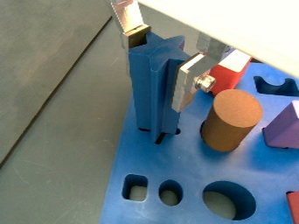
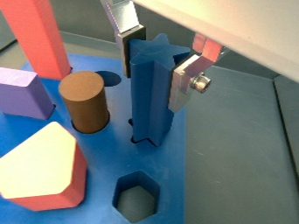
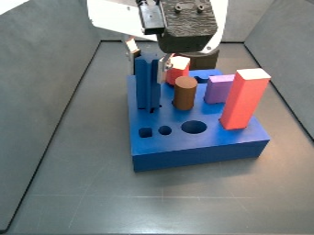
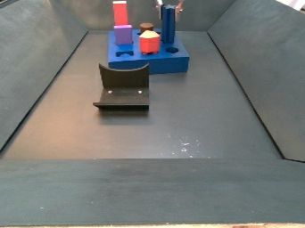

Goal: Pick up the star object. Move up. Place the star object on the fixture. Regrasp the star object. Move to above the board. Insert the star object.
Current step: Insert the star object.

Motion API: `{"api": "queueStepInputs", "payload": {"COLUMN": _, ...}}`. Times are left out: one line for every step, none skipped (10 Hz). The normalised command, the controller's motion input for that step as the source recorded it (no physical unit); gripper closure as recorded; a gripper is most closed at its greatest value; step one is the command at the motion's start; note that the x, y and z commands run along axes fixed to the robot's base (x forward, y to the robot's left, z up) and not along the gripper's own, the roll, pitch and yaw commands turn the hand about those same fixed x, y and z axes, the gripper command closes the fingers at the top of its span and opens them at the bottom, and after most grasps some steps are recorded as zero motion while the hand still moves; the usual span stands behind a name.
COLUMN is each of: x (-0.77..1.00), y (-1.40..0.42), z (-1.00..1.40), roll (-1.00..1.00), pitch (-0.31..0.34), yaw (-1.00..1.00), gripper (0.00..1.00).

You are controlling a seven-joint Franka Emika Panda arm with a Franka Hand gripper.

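In a side view I see the tall blue star-shaped post [image 3: 149, 84] standing upright at the left edge of the blue plastic board [image 3: 196, 138], its foot in a slot. My gripper [image 3: 156, 57] sits at its top, silver fingers [image 1: 187, 83] clamped on it. Just right stands a brown cylinder [image 3: 185, 93], then a red block [image 3: 245, 97].

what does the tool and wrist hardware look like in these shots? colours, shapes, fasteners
The tool, above the blue board's corner, has two flat silver plate fingers; a round silver fastener shows on one in both wrist views. Above the fingers sits a black, boxy body against a white housing. No cables or markings are legible.
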Motion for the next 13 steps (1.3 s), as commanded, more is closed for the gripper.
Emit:
{"api": "queueStepInputs", "payload": {"x": 0.15, "y": 0.00, "z": -0.35, "roll": 0.08, "pitch": 0.027, "yaw": -0.13, "gripper": 1.00}}
{"api": "queueStepInputs", "payload": {"x": 0.10, "y": 0.00, "z": -0.32, "roll": 0.08, "pitch": 0.017, "yaw": 0.00, "gripper": 1.00}}
{"api": "queueStepInputs", "payload": {"x": 0.00, "y": 0.00, "z": -0.36, "roll": 0.10, "pitch": 0.000, "yaw": 0.00, "gripper": 1.00}}
{"api": "queueStepInputs", "payload": {"x": 0.00, "y": 0.00, "z": -0.55, "roll": 0.10, "pitch": 0.000, "yaw": 0.00, "gripper": 1.00}}
{"api": "queueStepInputs", "payload": {"x": 0.00, "y": 0.00, "z": -0.62, "roll": 0.09, "pitch": 0.000, "yaw": 0.00, "gripper": 1.00}}
{"api": "queueStepInputs", "payload": {"x": 0.00, "y": 0.00, "z": -0.63, "roll": 0.06, "pitch": 0.000, "yaw": 0.00, "gripper": 1.00}}
{"api": "queueStepInputs", "payload": {"x": 0.00, "y": 0.00, "z": -0.63, "roll": 0.04, "pitch": 0.000, "yaw": 0.00, "gripper": 1.00}}
{"api": "queueStepInputs", "payload": {"x": 0.00, "y": 0.00, "z": -0.62, "roll": 0.02, "pitch": 0.000, "yaw": 0.00, "gripper": 1.00}}
{"api": "queueStepInputs", "payload": {"x": 0.00, "y": 0.00, "z": -0.64, "roll": 0.03, "pitch": 0.000, "yaw": 0.00, "gripper": 1.00}}
{"api": "queueStepInputs", "payload": {"x": 0.00, "y": 0.00, "z": -0.65, "roll": 0.01, "pitch": 0.000, "yaw": 0.00, "gripper": 1.00}}
{"api": "queueStepInputs", "payload": {"x": 0.00, "y": 0.00, "z": -0.61, "roll": 0.01, "pitch": 0.000, "yaw": 0.00, "gripper": 1.00}}
{"api": "queueStepInputs", "payload": {"x": 0.00, "y": 0.03, "z": -0.14, "roll": -0.10, "pitch": -0.007, "yaw": 0.00, "gripper": 1.00}}
{"api": "queueStepInputs", "payload": {"x": 0.00, "y": 0.00, "z": 0.00, "roll": 0.00, "pitch": 0.000, "yaw": 0.00, "gripper": 1.00}}
